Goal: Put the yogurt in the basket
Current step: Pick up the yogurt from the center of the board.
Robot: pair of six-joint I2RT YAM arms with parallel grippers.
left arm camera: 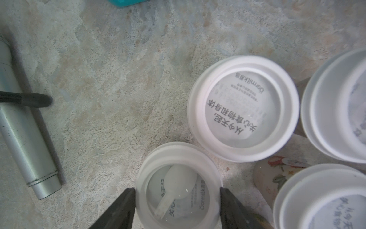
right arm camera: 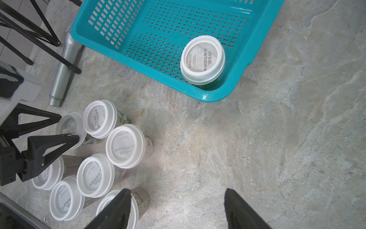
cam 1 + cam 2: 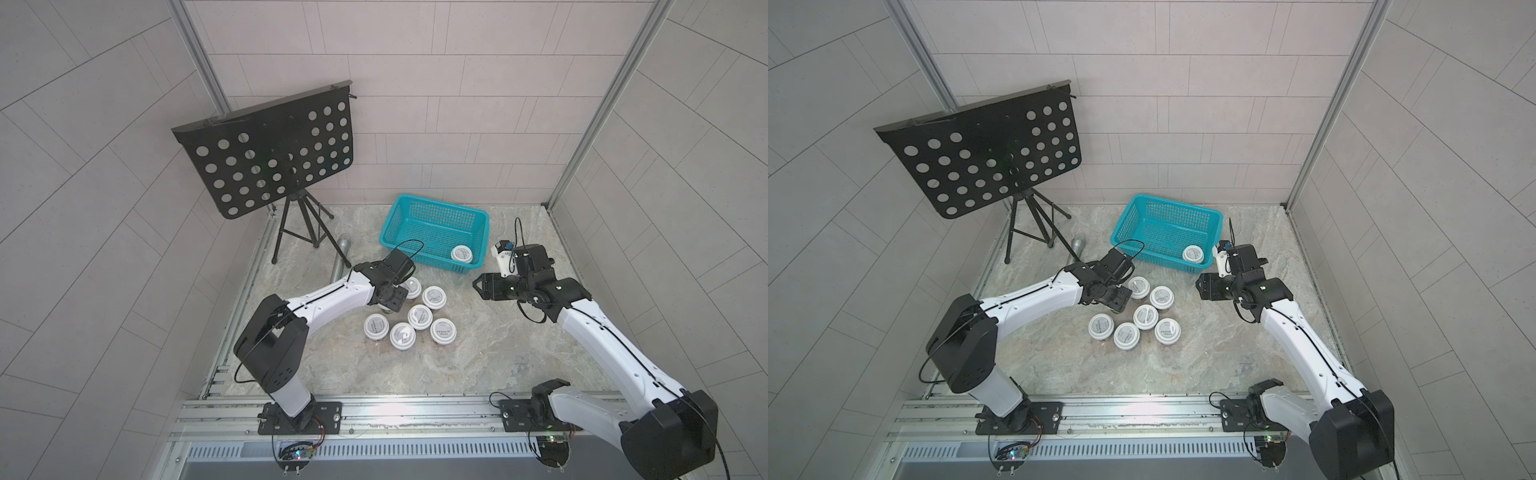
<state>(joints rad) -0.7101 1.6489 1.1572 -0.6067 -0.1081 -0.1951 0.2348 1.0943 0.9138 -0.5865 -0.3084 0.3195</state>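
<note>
the basket (image 3: 434, 232) sits at the rear centre of the table (image 3: 478, 365), with one yogurt cup (image 3: 462, 253) standing in its near right corner. seven more yogurt cups (image 3: 419, 316) cluster on the table in front of the basket, touching or just beside one another. the left gripper (image 1: 178, 191) straddles the rear left cup (image 1: 178, 178) of the cluster, a finger against each side of its lid. the right gripper (image 2: 177, 191) hangs right of the cluster, in front of the basket's near right corner. the music stand (image 3: 266, 153) stands at rear left. the metal cylinder (image 3: 336, 272) lies on the table under one of its legs, left of the basket.
</note>
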